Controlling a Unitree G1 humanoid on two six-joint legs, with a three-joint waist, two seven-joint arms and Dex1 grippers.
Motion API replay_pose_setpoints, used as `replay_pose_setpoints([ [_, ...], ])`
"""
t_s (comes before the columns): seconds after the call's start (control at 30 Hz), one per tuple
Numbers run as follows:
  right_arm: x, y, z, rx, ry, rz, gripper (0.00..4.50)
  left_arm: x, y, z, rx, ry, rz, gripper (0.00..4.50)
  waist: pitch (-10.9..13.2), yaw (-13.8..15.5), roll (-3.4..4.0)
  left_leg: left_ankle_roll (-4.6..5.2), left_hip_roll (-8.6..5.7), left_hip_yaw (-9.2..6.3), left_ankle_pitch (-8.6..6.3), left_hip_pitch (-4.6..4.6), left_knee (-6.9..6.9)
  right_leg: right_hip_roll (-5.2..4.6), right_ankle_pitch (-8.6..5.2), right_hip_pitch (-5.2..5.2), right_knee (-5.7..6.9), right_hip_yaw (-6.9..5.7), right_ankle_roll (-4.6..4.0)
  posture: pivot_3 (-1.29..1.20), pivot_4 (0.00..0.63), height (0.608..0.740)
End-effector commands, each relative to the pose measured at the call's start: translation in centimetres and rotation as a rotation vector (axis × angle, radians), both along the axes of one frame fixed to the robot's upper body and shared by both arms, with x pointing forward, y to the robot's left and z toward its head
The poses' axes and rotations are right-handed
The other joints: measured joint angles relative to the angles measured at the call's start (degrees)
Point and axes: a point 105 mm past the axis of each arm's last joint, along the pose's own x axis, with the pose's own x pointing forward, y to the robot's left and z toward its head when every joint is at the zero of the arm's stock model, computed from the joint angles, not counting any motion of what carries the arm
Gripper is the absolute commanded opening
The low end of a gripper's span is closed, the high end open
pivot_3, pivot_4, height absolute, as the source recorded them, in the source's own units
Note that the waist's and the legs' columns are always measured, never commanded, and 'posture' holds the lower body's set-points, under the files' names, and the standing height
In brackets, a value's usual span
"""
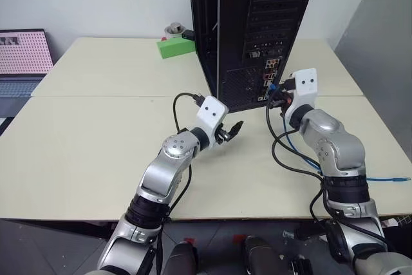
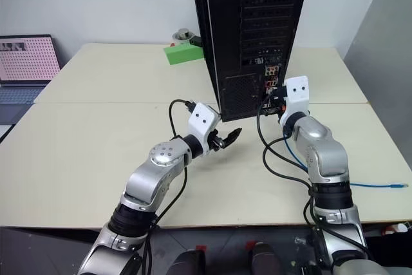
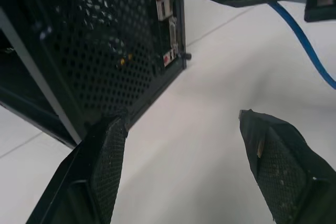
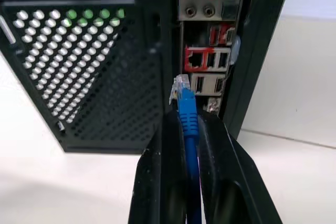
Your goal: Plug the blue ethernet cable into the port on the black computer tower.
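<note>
Your right gripper (image 4: 185, 124) is clamped on the blue ethernet cable (image 4: 188, 116) just behind its clear plug, which leaves the plug tip free and aimed at the black computer tower (image 1: 251, 30); it sits just short of the port (image 4: 195, 60), slightly below it. Your left gripper (image 1: 230, 131) hangs with fingers apart and empty beside the tower's lower corner, likely clearing room. The cable's slack trails over the table (image 1: 96, 127) away from the tower. No label or writing is readable

green box (image 1: 175, 47), laptop (image 1: 23, 59), table (image 1: 96, 133)
</note>
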Motion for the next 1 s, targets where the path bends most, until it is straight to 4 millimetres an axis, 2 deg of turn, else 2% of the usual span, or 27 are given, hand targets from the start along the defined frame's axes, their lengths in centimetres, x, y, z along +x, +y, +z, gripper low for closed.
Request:
replay_pose_setpoints([
  [0.03, 0.7, -0.2, 2.3, 0.008, -0.085, -0.003, 0.02, -0.2, -0.7, 2.3, -0.048, -0.068, 0.016, 3.54, 0.0, -0.03, 0.0, 0.0, 0.0, 0.0, 0.0, 0.0, 0.0, 0.0, 0.0, 0.0, 0.0, -0.01, 0.0, 0.0, 0.15, 0.74],
  [0.57, 2.3, 1.0, 2.4, 0.005, -0.075, 0.035, 0.02, 0.1, -0.7, 2.4, -0.058, -0.08, 0.047, 3.54, 0.0, -0.08, 0.0, 0.0, 0.0, 0.0, 0.0, -0.01, 0.0, 0.0, 0.01, 0.0, 0.0, 0.0, -0.01, 0.0, 0.15, 0.74],
  [1.0, 3.0, 0.7, 2.3, 0.029, -0.061, 0.018, 0.02, 0.1, -0.6, 2.1, -0.056, -0.069, 0.051, 3.54, 0.0, -0.09, 0.0, 0.0, 0.0, 0.0, 0.0, -0.01, 0.0, 0.0, 0.01, -0.01, 0.0, 0.0, -0.01, 0.0, 0.15, 0.74],
])
